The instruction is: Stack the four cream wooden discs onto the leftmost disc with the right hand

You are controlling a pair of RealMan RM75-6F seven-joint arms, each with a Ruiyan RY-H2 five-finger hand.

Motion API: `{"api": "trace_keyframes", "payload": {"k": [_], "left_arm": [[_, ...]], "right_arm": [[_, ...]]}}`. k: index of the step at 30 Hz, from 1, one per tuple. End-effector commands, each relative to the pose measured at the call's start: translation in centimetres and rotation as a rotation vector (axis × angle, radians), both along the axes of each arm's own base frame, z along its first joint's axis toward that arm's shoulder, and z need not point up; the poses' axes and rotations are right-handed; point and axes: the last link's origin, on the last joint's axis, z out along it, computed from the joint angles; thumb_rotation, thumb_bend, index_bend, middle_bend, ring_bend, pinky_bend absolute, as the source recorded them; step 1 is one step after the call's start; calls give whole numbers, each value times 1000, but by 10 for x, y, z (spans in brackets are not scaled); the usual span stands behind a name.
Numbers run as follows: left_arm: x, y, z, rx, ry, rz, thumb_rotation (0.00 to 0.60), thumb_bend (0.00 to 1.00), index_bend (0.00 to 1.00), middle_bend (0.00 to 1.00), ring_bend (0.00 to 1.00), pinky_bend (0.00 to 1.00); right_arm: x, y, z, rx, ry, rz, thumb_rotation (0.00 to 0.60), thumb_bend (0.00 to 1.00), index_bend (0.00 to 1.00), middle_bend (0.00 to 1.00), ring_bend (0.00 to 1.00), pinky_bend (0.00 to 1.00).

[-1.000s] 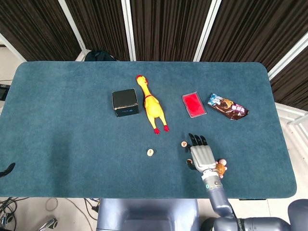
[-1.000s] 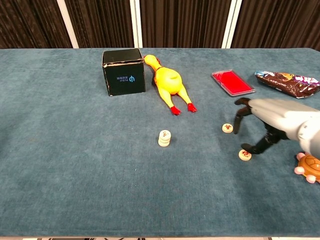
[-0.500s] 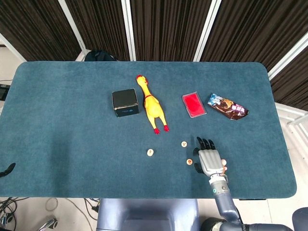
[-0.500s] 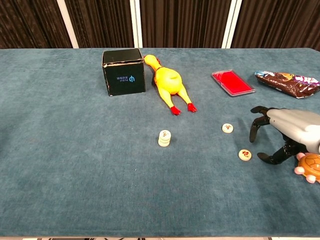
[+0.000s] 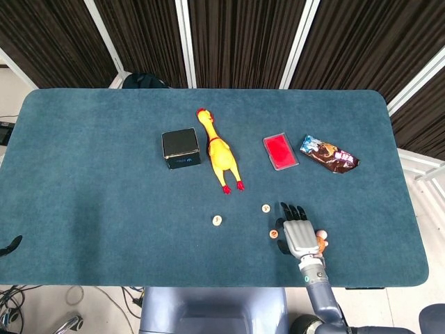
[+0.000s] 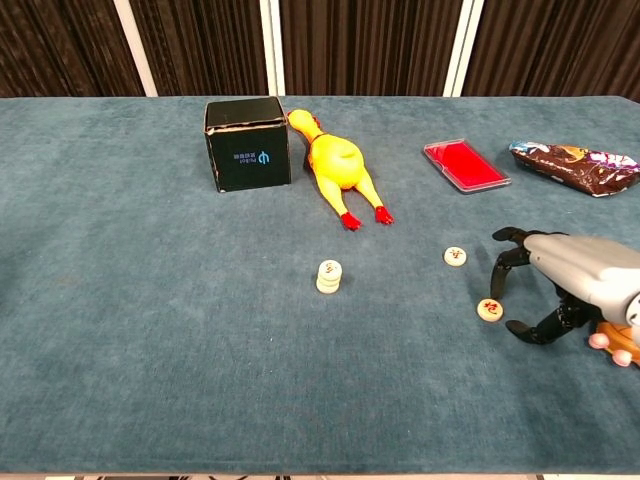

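Right hand: fingers apart, holding nothing, near tabletop's front right corner | nearest disc: just beside fingertips | second disc: loose | stack: mid-front.

The right hand now sits nearer the table's front edge than a second ago, off the disc its fingertips hovered by. After drawing toward the right edge, it edges back left, its fingers arched just beside the nearer disc, seemingly not touching it.
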Motion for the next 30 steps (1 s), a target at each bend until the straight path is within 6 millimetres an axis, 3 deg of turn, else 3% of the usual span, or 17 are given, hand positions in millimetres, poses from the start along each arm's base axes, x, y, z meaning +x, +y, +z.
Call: {"api": "trace_keyframes", "payload": {"k": [1,30], "left_arm": [[0,0,0,0,1,0,600,173,129,0,0,126],[0,0,0,-1,0,3,600,173,131,0,0,126]], "right_arm": [[0,1,-2,4,3,1,600,418,423,0,0,0],[7,-2,-11,6,-8,1,600,419,498,0,0,0]]}}
